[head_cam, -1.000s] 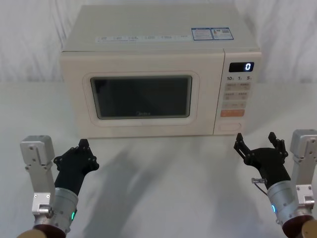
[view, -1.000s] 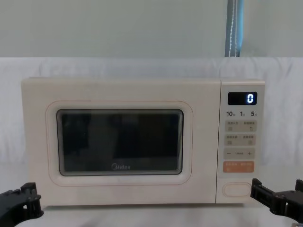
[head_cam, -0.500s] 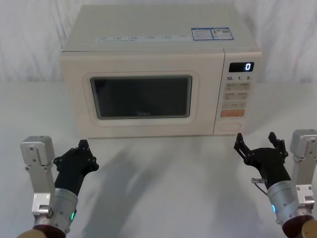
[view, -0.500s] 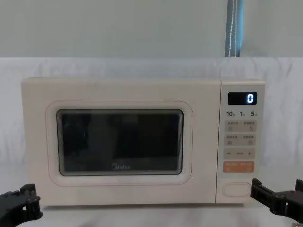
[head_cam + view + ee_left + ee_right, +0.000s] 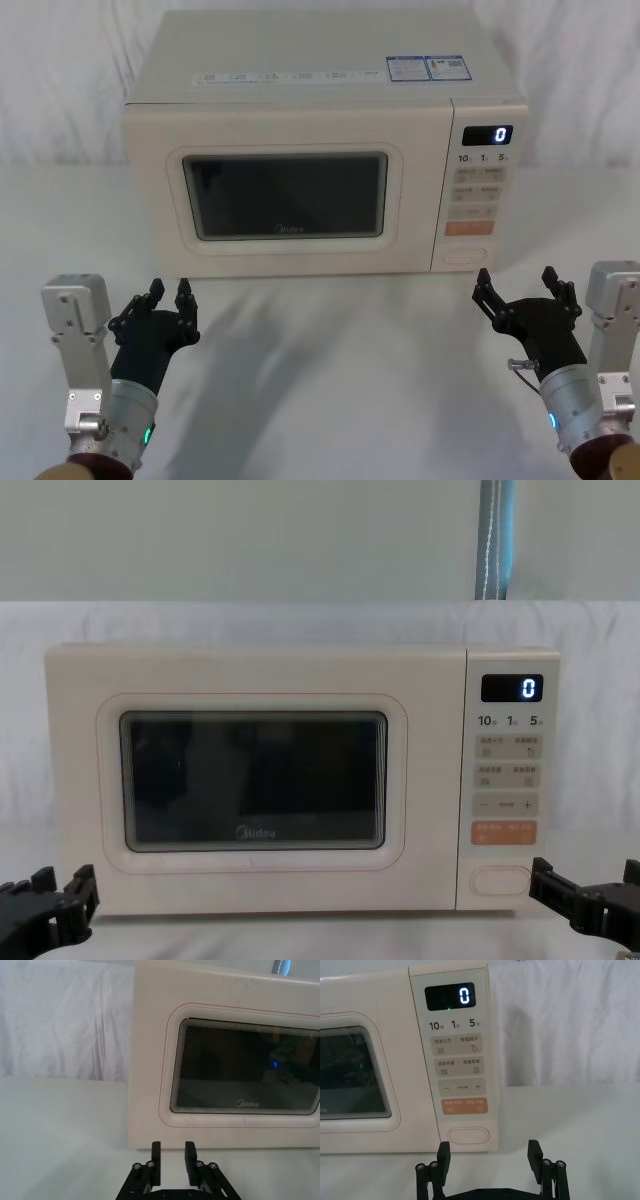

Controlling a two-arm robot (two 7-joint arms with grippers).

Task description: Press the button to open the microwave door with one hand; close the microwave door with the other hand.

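Nothing done yet: microwave [image 5: 325, 140] at table's [image 5: 350, 370] far edge, door [image 5: 285, 190] shut, button [image 5: 466, 254] unpressed. Right gripper [image 5: 489, 1157] spread wide near the button; left gripper [image 5: 172, 1157] opened from shut to a small gap before the door's left corner.

The microwave [image 5: 320, 150] is a cream countertop box standing upright and square-on at the far middle of the tabletop [image 5: 340, 380]. The microwave door [image 5: 285, 195] fills most of its front and sits shut, flush with the case; it is cream with a thin pinkish outline around a dark, rounded-rectangle glass window bearing the "Midea" logo along its lower edge. To the door's right runs a narrow control panel with a black display showing "0" at the top. The button [image 5: 468, 1136] is the blank, cream, pill-shaped key with a thin outline, lowest on that panel, directly under the orange key.
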